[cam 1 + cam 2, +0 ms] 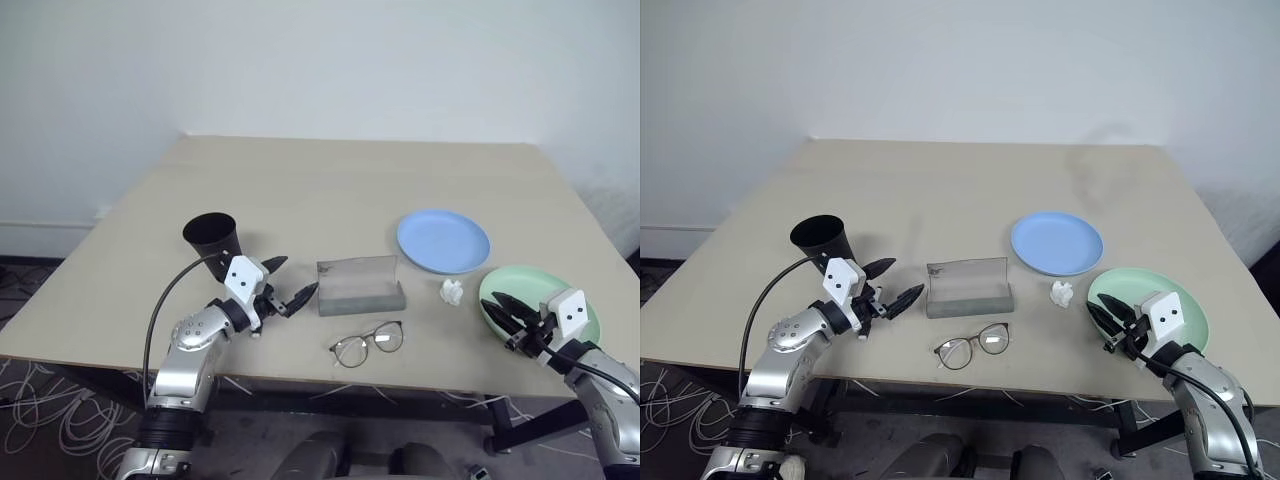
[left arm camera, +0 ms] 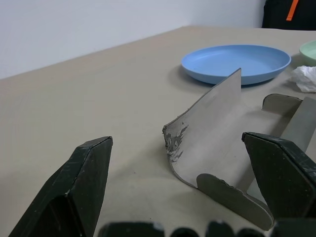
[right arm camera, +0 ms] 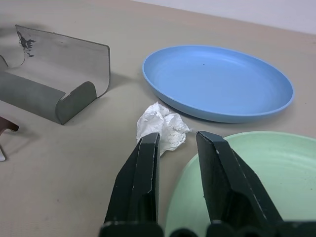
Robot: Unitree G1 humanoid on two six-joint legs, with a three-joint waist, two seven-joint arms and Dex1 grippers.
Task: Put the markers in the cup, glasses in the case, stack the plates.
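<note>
Beige tabletop (image 1: 300, 190), going left to right. Black tapered plastic cup (image 1: 212, 238) stands upright near the left front; no markers visible on the tabletop, and the cup's inside can't be read. Left gripper (image 1: 290, 282) is just right of the cup and in front of it, level, jaws spread wide with nothing between them, tips aimed at the left end of the case and close to it, not touching.

Grey felt-like rectangular case (image 1: 360, 286) sits at centre front, lid open and standing up behind the tray; a scuffed patch shows on the lid's near corner in the left wrist view. Thin dark wire-frame glasses with round clear lenses (image 1: 367, 343) lie just in front of the case, near the table edge, outside it.

Light blue round shallow plate (image 1: 443, 241) lies right of the case and further back. Small crumpled white tissue (image 1: 452, 291) sits between the two plates. Mint green round plate (image 1: 540, 303) lies at the right front, beside the blue one, not stacked. Right gripper (image 1: 506, 312) hovers over the green plate's left rim, jaws narrowly parted, holding nothing, pointing toward the tissue.
</note>
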